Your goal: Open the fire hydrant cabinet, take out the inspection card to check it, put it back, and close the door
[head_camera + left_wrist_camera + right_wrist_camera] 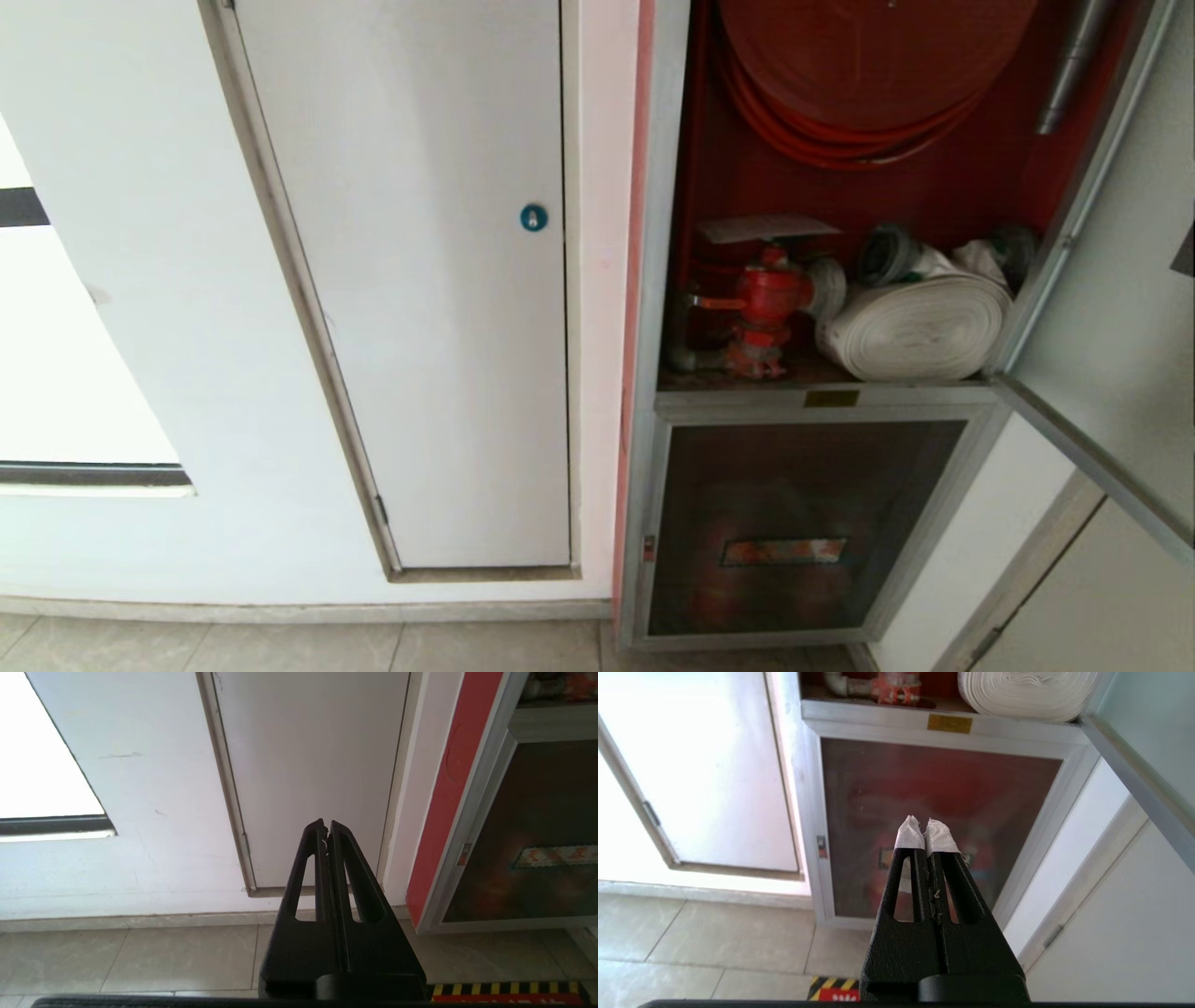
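Observation:
The fire hydrant cabinet [653, 280] stands open, its red inside showing. Its door [1106, 308], glass in a silver frame, is swung out to the right. The inspection card [767, 227], pale and flat, lies on top of the red valve [770, 299]. Neither arm shows in the head view. My left gripper [326, 823] is shut and empty, low, pointing at the white wall left of the cabinet [472, 826]. My right gripper [924, 820], with white-taped tips, is shut and empty in front of the cabinet's lower part [810, 788], below the open door [1143, 728].
A rolled white hose [920, 331] lies right of the valve, under the red hose reel [868, 56]. Below is a smaller glass door with an orange label [784, 551]. A plain white door with a blue lock [533, 217] is to the left. Grey floor tiles [140, 961] run along the wall.

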Controlling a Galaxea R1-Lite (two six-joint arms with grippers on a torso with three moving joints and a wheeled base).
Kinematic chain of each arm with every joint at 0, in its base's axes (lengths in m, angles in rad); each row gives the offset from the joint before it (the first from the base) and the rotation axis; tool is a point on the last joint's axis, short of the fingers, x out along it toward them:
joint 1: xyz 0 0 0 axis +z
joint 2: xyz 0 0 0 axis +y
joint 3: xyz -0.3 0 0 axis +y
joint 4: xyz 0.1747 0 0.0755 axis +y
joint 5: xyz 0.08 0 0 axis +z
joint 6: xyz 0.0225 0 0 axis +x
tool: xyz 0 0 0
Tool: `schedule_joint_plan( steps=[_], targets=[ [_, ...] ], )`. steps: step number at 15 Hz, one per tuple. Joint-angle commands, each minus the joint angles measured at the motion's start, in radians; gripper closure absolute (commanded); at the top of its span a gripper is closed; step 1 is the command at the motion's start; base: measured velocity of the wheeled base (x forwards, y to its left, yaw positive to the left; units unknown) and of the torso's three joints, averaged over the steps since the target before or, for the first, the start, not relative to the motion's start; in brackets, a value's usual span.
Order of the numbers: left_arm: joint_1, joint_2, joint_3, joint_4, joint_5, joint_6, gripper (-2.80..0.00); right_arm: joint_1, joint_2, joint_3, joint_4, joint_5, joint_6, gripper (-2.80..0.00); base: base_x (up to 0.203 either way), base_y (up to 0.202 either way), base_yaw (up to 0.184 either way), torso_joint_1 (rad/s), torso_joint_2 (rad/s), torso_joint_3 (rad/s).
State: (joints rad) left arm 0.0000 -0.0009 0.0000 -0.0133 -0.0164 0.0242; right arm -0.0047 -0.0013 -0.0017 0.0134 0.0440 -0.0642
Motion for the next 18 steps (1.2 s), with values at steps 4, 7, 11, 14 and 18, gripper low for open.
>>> schedule_joint_plan(
  steps=[4,7,11,14,18],
  targets=[
    [0.000,-0.001,0.006,-0.001,0.000,0.000,0.00,0.000,-0.002,0.000,0.000,0.000,0.000,0.00,-0.196,0.000,0.002,0.003,0.00,0.005],
    [0.000,-0.001,0.006,-0.001,0.000,0.000,0.00,0.000,-0.002,0.000,0.000,0.000,-0.002,0.00,-0.151,0.000,0.001,0.000,0.00,0.004],
    [0.000,-0.001,0.006,-0.001,0.000,0.000,0.00,0.000,-0.002,0.000,0.000,0.000,-0.002,0.00,0.000,0.000,0.000,0.000,0.00,0.000],
    [0.000,0.001,0.006,-0.001,0.000,0.000,0.00,0.000,-0.002,0.000,0.000,0.000,-0.005,0.00,0.000,0.000,0.000,0.000,0.00,0.000],
    [0.000,-0.001,0.006,-0.001,0.000,0.000,0.00,0.000,-0.002,0.000,0.000,0.002,-0.005,0.00,0.000,0.000,0.000,0.000,0.00,0.000]
  ],
)
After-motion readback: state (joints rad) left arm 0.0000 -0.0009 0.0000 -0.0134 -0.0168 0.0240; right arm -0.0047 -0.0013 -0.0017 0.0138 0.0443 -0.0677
